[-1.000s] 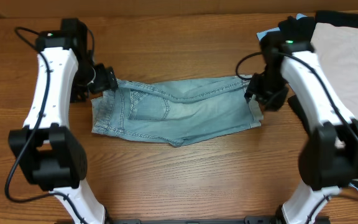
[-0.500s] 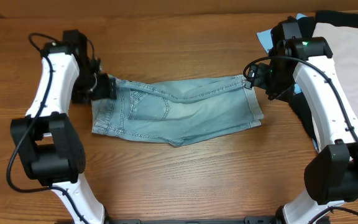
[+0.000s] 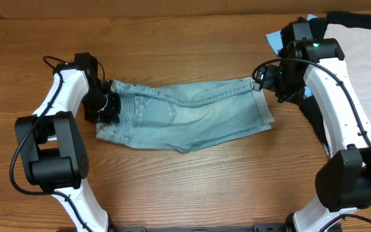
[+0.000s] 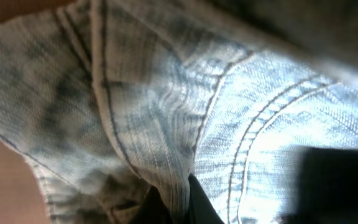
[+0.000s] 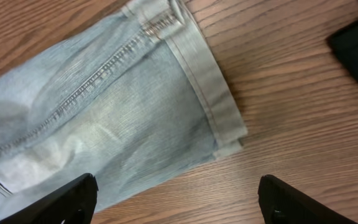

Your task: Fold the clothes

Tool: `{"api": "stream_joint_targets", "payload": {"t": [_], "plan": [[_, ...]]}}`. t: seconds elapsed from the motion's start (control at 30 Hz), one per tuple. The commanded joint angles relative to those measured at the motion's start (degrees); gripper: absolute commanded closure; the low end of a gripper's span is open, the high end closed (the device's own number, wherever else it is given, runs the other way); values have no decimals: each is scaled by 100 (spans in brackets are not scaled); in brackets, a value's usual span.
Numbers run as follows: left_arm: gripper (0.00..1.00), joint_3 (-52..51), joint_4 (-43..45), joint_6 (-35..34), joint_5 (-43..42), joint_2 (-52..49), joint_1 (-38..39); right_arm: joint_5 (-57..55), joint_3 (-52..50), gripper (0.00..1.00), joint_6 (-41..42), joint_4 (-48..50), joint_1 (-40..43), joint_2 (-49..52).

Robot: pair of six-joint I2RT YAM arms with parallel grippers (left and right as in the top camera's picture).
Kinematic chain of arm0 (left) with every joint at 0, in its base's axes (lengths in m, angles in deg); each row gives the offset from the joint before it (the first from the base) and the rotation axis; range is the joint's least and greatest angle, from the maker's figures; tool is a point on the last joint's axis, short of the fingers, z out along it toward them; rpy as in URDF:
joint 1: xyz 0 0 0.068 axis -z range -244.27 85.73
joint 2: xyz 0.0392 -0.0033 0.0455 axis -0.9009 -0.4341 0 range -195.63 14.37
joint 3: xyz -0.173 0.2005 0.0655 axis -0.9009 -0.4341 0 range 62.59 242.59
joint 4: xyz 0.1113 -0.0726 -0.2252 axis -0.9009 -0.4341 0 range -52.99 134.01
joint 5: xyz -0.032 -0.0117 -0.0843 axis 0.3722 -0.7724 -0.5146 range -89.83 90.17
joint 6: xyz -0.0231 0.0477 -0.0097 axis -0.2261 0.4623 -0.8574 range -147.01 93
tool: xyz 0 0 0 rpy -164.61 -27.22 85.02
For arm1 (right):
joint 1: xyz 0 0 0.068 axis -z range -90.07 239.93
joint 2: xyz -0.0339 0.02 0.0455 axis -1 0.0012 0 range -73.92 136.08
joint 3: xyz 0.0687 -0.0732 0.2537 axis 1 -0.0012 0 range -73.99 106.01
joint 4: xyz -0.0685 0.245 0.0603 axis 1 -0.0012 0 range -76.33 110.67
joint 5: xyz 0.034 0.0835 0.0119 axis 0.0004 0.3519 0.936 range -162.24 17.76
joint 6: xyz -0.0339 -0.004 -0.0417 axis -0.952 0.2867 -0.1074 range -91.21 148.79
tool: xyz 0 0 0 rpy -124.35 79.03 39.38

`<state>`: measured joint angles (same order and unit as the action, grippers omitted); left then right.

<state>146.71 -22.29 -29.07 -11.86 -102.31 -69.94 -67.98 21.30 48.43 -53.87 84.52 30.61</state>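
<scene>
Wood-grain brown tabletop (image 3: pixel 185 187) bearing faded light-blue denim shorts (image 3: pixel 192 116), laid out at centre. The left gripper (image 4: pixel 174 208), jaws closed, pinches a fold of the shorts at their pocket end. The right gripper (image 5: pixel 179 208), jaws wide apart, hangs over the hemmed leg end. A beige garment (image 3: pixel 359 58) overlaps a black garment (image 3: pixel 353 19) at the right edge.

White arms (image 3: pixel 60 103), black joints (image 3: pixel 50 158), cables (image 3: pixel 348 96)

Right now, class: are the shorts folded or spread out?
Folded in half lengthwise on the table: shorts waist pinched by the left gripper, hem below the open right gripper, neither end folded over.
</scene>
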Motion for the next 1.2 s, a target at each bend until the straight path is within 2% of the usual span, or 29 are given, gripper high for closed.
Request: {"api": "stream_joint_targets", "payload": {"t": [0.0,0.03,0.1,0.23,0.33,0.37,0.43,0.47,0.7,0.9,1.0,1.1,1.17], "plan": [[96,581,-979,-380,24,-20,-55,264,35,14,-20,153,-52,-13],[96,841,-1447,-597,216,-15,-70,352,35,14,-22,236,-101,4],[96,975,-1810,-684,481,-9,-61,350,28,17,-20,369,-225,76],[96,782,-1755,-699,758,-11,-28,326,-103,32,-20,861,-542,361],[96,575,-1499,-868,763,-11,-26,264,-131,57,-17,1174,-691,785],[96,450,-1320,-966,778,-11,-26,271,-131,73,-17,1274,-708,1014],[96,225,-1051,-1088,804,-11,-26,269,-131,91,-20,1307,-713,1285],[96,35,-837,-1222,804,-11,-26,269,-131,96,-22,1316,-713,1488],[96,-1213,608,-1904,802,-11,-26,264,-131,96,-63,1888,-739,1932],[96,-1788,1346,-2094,800,-11,-28,267,-131,95,-164,2719,-739,2092],[96,-1934,1545,-2094,802,-11,-26,369,-107,92,-210,3307,-739,2092],[96,-1954,1624,-2094,802,-11,-28,1021,-46,88,-210,4124,-739,2092],[96,-1954,1648,-2096,802,-11,-28,1338,31,81,-205,4339,-739,2092]]}}
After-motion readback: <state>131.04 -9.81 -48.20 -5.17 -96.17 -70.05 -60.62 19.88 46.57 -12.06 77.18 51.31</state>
